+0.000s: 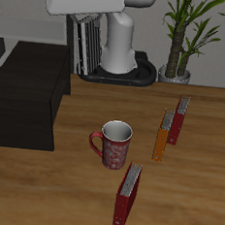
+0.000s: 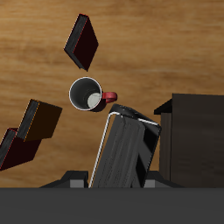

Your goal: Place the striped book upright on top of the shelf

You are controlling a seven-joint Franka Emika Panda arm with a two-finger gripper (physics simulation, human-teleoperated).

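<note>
Book [image 2: 125, 153], striped, hangs in the gripper [image 1: 86, 22] high above the table [image 1: 195, 181], near the robot's base and beside the back corner of the shelf [image 1: 24, 91]. It seems to be carried at this height so it can pass over the shelf's top before being set down upright.

Taking the shelf as landmark: it is the largest thing, a low black box at the table's edge, its flat top bare and ready to take the book. The mug [image 1: 113, 144] stands on the table beside the shelf's front corner. One red book [image 1: 127, 195] stands nearer the table's front edge than the shelf and beyond the mug from it. The orange book [image 1: 162, 136] and another red book [image 1: 179, 119] stand side by side, well apart from the shelf, past the mug.

In the exterior view the book shows as a striped slab hanging under the gripper body, but the fingers are hidden, so their spread cannot be read there. The wrist view looks down the striped cover from close up and shows the book running out from the gripper; I judge the jaws are closed on it. That view also shows the mug's white inside and the shelf's corner just beside the book.
</note>
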